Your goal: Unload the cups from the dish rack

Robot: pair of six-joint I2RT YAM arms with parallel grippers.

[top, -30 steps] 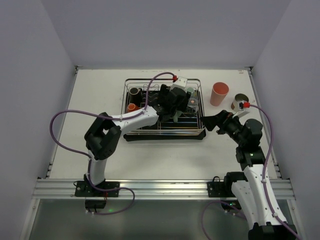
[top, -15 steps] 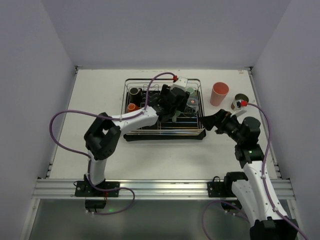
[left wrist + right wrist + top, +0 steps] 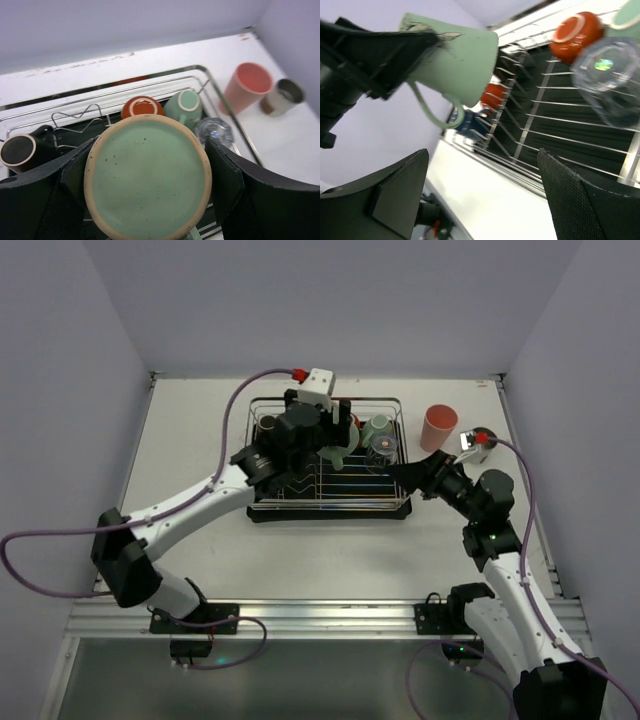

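My left gripper (image 3: 322, 443) is shut on a mint-green mug (image 3: 147, 175) and holds it, bottom toward the camera, above the middle of the dish rack (image 3: 330, 504). The right wrist view shows this mug (image 3: 457, 62) lifted clear of the rack's wires (image 3: 545, 105). In the rack are an orange cup (image 3: 142, 106), a second mint mug (image 3: 183, 102), a clear glass (image 3: 214, 131) and a black cup (image 3: 18, 150). My right gripper (image 3: 406, 475) is open and empty at the rack's right end, well above the table.
A pink tumbler (image 3: 438, 427) and a shiny metal cup (image 3: 481, 438) stand on the table right of the rack, close behind my right arm. White walls enclose the table on three sides.
My left arm has stretched out and its gripper has moved left and up over the rack with the mint mug. My right gripper has edged closer to the rack's right end.
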